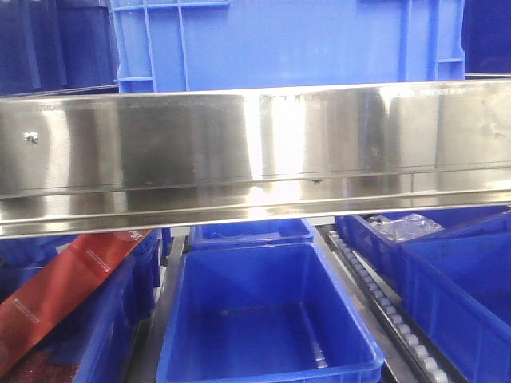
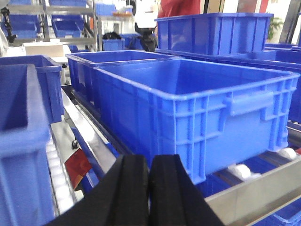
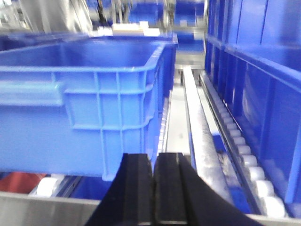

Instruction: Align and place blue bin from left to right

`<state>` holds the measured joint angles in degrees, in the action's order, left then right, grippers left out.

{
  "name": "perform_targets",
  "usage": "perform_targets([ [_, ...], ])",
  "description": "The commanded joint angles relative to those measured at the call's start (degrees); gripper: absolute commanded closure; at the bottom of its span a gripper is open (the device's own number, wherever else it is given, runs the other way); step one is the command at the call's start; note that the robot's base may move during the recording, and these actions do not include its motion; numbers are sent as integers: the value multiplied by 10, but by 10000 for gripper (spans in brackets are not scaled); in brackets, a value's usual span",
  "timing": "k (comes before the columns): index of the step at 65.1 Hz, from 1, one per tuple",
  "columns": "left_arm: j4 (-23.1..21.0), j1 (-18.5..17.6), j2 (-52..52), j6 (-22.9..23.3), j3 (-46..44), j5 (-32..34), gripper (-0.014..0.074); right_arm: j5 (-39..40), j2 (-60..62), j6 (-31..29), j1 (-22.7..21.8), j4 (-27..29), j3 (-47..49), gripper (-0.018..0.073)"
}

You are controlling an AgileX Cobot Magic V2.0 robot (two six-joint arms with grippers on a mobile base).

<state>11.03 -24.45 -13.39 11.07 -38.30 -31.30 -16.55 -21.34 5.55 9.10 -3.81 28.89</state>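
Note:
An empty blue bin [image 2: 197, 103] sits on the roller shelf, its end wall with the handle facing the left wrist camera. My left gripper [image 2: 149, 162] is shut and empty, just in front of the bin's near left corner. In the right wrist view the same blue bin [image 3: 84, 108] fills the left half. My right gripper [image 3: 154, 160] is shut and empty, just off its near right corner. In the front view the blue bin [image 1: 287, 40] stands above the steel rail, and neither gripper shows there.
A steel rail [image 1: 255, 152] crosses the front view. Below it are open blue bins [image 1: 263, 319] and a red packet [image 1: 72, 279]. More bins [image 2: 28, 94] stand left. A tall bin wall [image 3: 263, 94] and a roller track [image 3: 244, 160] lie right.

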Motion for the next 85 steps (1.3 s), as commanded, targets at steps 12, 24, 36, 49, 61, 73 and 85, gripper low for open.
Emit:
perform_targets([
  [12,-4,-2,86,-2,67,11,592,48,49,-5,0,-6,-71,648],
  [24,-4,-2,92,-2,71,7,592,64,49,-5,0,-6,-71,648],
  [36,-4,-2,92,-2,71,7,592,68,49,-5,0,-6,-71,648],
  [49,-4,-2,92,-2,71,7,592,68,49,-5,0,-6,-71,648],
  [61,-5,0,92,-2,73,10,592,68,49,-5,0,-6,-71,648],
  [73,-46,94,93,-63,86,36,592,68,49,-5,0,-6,-71,648],
  [85,-139,232,117,-158,188,153,592,68,49,-5,0,-6,-71,648],
])
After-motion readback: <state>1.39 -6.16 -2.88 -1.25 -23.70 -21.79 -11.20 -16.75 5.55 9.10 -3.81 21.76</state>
